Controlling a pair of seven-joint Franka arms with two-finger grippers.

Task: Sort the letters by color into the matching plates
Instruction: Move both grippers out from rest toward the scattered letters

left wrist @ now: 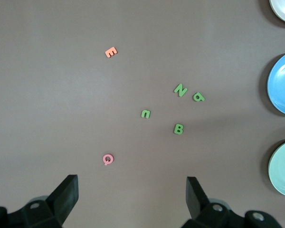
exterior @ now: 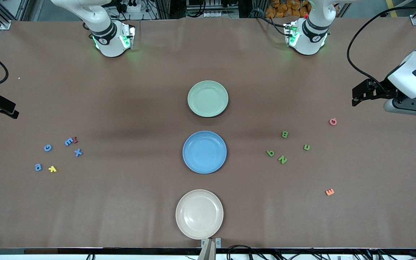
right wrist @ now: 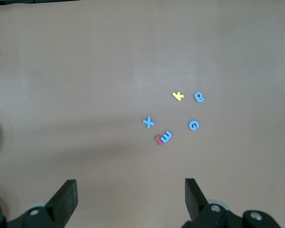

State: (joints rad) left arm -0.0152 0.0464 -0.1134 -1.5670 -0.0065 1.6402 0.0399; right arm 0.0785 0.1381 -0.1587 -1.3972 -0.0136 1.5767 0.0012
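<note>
A pale green plate [exterior: 208, 98] and a blue plate [exterior: 204, 152] lie empty mid-table, the blue one nearer the front camera. Several green letters, among them B [exterior: 284, 134] and N [exterior: 282, 159], lie toward the left arm's end; the left wrist view shows the same B [left wrist: 178, 128] and N [left wrist: 180, 90]. Several blue letters, among them X [exterior: 78, 152] and G [exterior: 47, 147], lie toward the right arm's end. My left gripper [exterior: 356, 95] [left wrist: 132, 185] hangs open high over the table. My right gripper [exterior: 11, 111] [right wrist: 131, 187] hangs open high over the table. Both hold nothing.
A beige plate [exterior: 199, 213] sits nearest the front camera. A pink Q [exterior: 333, 121] and an orange E [exterior: 329, 192] lie around the green letters. A yellow letter [exterior: 52, 168] and a dark red one [exterior: 75, 139] lie among the blue letters.
</note>
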